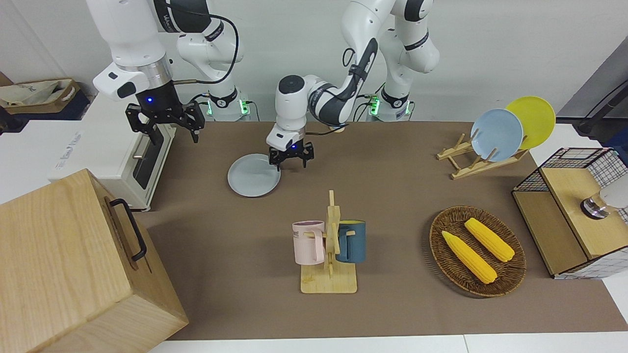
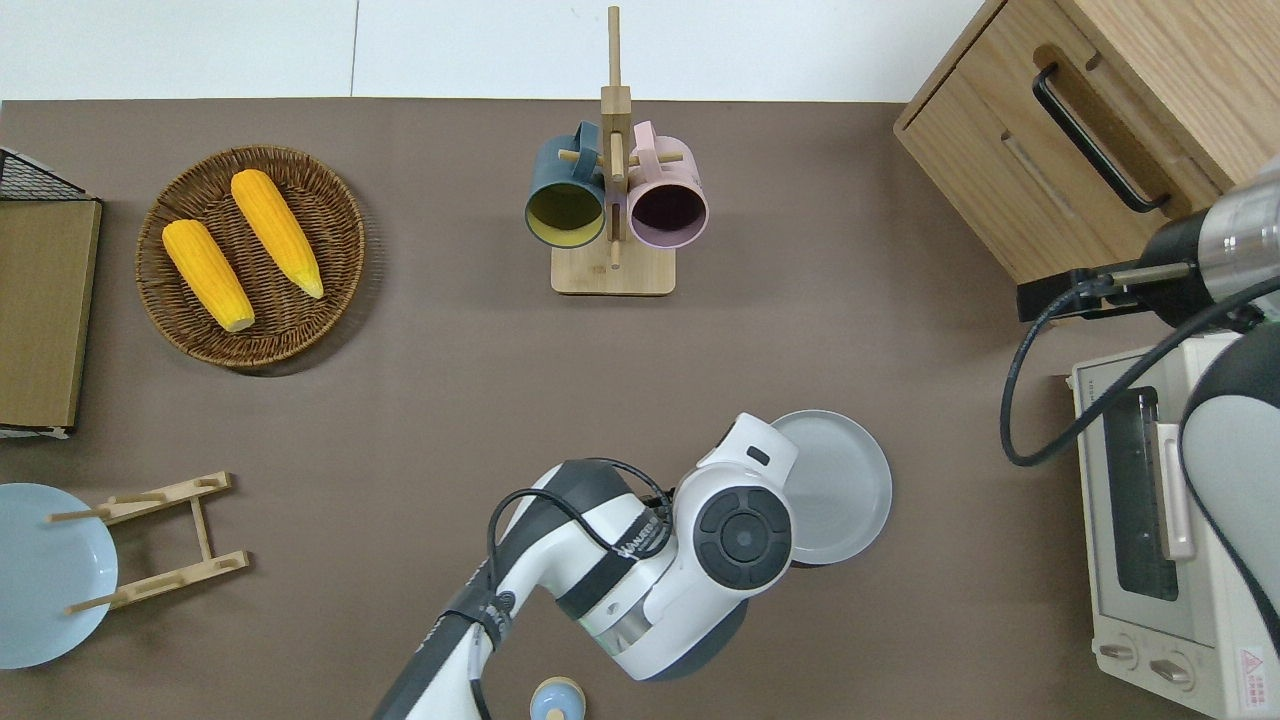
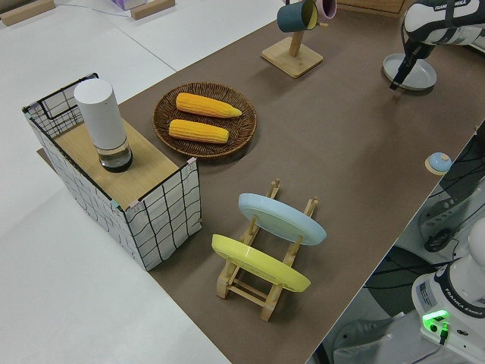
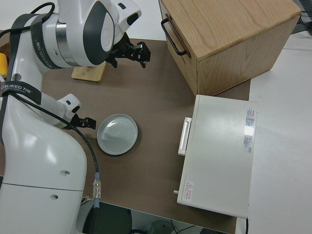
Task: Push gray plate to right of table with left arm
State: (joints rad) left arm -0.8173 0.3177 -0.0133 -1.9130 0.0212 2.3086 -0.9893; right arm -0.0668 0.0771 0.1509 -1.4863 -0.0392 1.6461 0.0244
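The left gripper [image 1: 291, 160], fingers spread and holding nothing, is hanging beside the gray plate [image 1: 252, 182] on the table [image 1: 392, 196].

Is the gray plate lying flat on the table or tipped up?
Flat. The gray plate lies rim-up on the table, its shadow tight all round; nothing is on it.

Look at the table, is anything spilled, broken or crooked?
Nothing stands out. The gray plate lies flat on the table, the left gripper is at its rim, and nothing looks spilled or broken. The right arm is parked.
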